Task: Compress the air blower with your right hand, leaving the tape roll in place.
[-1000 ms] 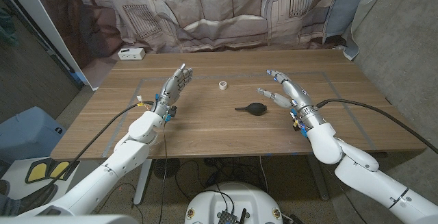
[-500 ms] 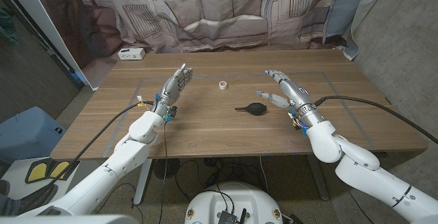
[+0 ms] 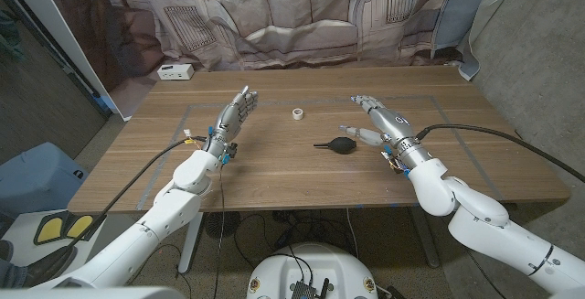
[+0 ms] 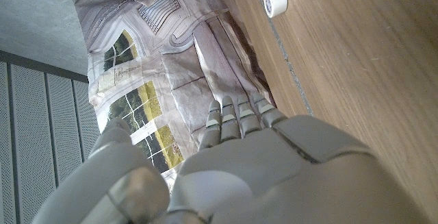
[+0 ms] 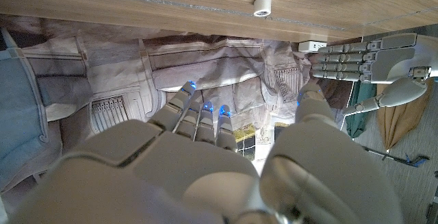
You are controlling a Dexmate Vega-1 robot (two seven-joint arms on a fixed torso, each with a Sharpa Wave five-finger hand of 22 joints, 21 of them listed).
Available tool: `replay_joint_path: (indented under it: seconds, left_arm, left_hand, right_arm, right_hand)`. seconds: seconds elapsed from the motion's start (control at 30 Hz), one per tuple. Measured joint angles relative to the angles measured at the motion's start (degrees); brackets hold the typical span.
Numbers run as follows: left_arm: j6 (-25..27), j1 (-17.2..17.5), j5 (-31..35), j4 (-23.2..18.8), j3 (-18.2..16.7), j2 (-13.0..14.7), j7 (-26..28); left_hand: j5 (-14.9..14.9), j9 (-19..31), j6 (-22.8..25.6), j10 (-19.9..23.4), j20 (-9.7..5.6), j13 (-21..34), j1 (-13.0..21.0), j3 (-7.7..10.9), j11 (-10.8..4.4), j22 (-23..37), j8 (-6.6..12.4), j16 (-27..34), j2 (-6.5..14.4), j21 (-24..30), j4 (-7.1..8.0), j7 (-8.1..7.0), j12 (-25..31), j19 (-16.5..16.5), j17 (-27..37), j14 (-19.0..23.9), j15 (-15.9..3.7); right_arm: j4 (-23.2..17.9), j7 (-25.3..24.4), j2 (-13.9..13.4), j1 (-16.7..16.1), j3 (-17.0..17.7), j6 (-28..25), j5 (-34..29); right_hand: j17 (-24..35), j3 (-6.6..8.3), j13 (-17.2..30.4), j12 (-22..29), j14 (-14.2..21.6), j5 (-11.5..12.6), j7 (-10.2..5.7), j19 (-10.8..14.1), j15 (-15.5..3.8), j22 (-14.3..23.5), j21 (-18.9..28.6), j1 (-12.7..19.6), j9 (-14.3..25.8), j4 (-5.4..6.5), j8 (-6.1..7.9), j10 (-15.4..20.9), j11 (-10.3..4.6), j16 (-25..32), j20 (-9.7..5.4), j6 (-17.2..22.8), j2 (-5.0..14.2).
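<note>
Right hand (image 3: pixel 382 123) open, fingers (image 3: pixel 364 102) spread, holding nothing, just beside air blower (image 3: pixel 339 144) mid-tabletop (image 3: pixel 274 166). Risk: a sideways nudge rolls blower twd tape roll (image 3: pixel 298 113), farther back.

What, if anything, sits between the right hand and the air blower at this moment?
Nothing visible does. In the head view the right hand hangs open right beside the air blower, its thumb reaching toward the bulb, with bare table between them. The tape roll stands farther back, off that path.
</note>
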Motion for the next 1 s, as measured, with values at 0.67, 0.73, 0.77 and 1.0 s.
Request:
replay_joint_path:
  seconds: [0.67,0.73,0.77,1.0]
  left_arm:
    - [-0.3,1.49,0.02,-0.88,-0.42,0.14,0.64]
    - [-0.3,1.49,0.01,-0.88,-0.42,0.14,0.64]
    - [-0.31,1.53,0.0,-0.88,-0.42,0.15,0.64]
    - [-0.31,1.44,-0.12,-0.83,-0.43,0.15,0.43]
  left_hand:
    - [0.0,0.0,0.21,0.0,0.0,-0.28,0.31,0.0,0.0,0.0,0.0,0.0,0.31,-0.4,0.01,-0.21,0.0,0.0,0.0,0.0,0.0]
    - [0.0,0.0,0.44,0.0,0.0,-0.28,0.31,-0.01,0.0,0.0,0.0,0.0,0.31,-0.4,0.01,0.03,0.0,0.0,0.0,0.0,0.0]
    - [0.0,0.0,0.54,0.0,0.0,-0.28,0.31,-0.01,0.0,0.0,0.0,0.0,0.31,-0.4,0.01,0.12,0.0,0.0,0.0,0.0,0.0]
    - [0.0,0.0,0.75,0.0,0.0,-0.28,0.3,-0.01,0.0,0.0,0.0,0.0,0.3,-0.4,0.01,-0.09,0.0,0.0,0.0,0.0,0.0]
  right_arm:
    - [-4.1,8.48,-2.4,3.01,-2.61,-7.36,-1.45]
    - [-4.36,8.48,-2.48,3.43,-2.98,-7.36,-1.45]
    - [-4.53,9.65,-2.55,3.81,-3.3,-8.35,-1.79]
    - [-5.03,12.0,-2.92,5.29,-4.44,-9.82,-2.36]
  right_hand:
    - [0.0,0.39,0.14,0.68,0.54,0.0,0.3,0.01,-0.52,0.0,0.27,1.21,0.29,0.09,1.31,1.51,-0.23,0.5,0.0,1.59,-0.12]
    - [0.0,0.39,0.14,0.68,1.0,0.0,0.3,0.52,-0.46,0.0,0.29,1.5,0.29,0.09,1.31,1.51,-0.23,0.5,0.03,1.58,0.17]
    - [0.0,0.39,0.14,0.68,1.41,0.0,0.3,1.0,-0.31,0.0,0.29,1.69,0.29,0.09,1.31,1.51,-0.23,0.78,0.1,1.58,-0.02]
    - [0.01,0.39,0.14,1.09,1.8,0.0,0.3,1.48,-0.07,0.0,0.74,2.04,0.29,0.09,1.31,2.13,-0.23,0.94,0.19,1.58,-0.37]
